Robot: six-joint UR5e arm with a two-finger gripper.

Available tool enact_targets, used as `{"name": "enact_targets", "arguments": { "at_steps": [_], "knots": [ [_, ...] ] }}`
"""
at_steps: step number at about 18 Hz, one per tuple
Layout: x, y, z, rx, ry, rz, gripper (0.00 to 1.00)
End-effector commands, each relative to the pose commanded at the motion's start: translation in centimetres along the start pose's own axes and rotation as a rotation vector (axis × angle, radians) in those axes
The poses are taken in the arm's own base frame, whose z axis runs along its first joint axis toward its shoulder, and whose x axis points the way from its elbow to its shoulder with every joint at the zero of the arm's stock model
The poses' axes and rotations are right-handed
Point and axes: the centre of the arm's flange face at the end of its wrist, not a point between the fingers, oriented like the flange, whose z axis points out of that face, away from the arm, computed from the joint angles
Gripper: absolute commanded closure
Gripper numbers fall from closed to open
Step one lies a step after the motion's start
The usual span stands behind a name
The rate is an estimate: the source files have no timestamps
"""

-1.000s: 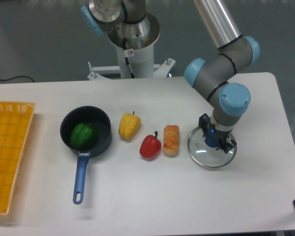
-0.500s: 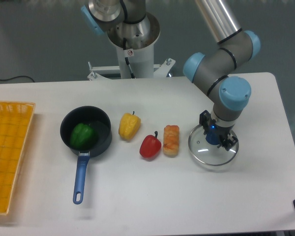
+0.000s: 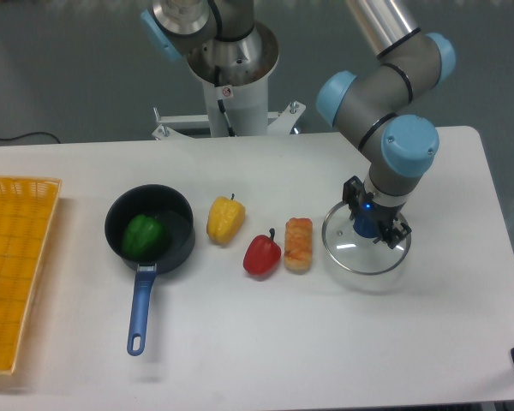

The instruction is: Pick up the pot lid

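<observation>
The lid (image 3: 351, 257) is held by its blue knob (image 3: 366, 226), at the robot's side of the roll (image 3: 298, 245), beneath the arm (image 3: 415, 77). The claw (image 3: 377, 216) appears to be closed on that knob, with a finger at either side of it. A grip there makes sense: the knob is narrow enough to be pinched, and it sits at the middle of the glass, so the weight should be shared evenly around the rim. By the look of it, the lid is being borne just above the desk (image 3: 240, 342), though the gap beneath cannot be made out; any slight tilt is also hard to judge.

The roll is set close beside the rim, with the red pepper (image 3: 262, 255) and the yellow pepper (image 3: 226, 219) beyond it. Because of this, a straight rise is judged safer than a sideways one, by which the roll might be nudged. The pan (image 3: 176, 224), with the green pepper (image 3: 144, 235) in it, is placed well apart from the lid and need not be disturbed. The task is judged nearly done: a steady grip and clear height are what remain, with slipping or swinging at the smooth knob the main risk.
</observation>
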Motion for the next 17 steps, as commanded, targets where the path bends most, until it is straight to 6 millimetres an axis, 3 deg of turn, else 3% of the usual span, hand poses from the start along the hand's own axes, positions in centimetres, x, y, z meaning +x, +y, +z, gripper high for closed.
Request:
{"name": "enact_targets", "arguments": {
  "at_steps": [9, 17],
  "knots": [
    [-0.1, -0.7, -3.4, 0.004, -0.021, 0.011, 0.39],
    [-0.3, -0.9, -3.5, -0.001, -0.018, 0.012, 0.39]
  ]
}}
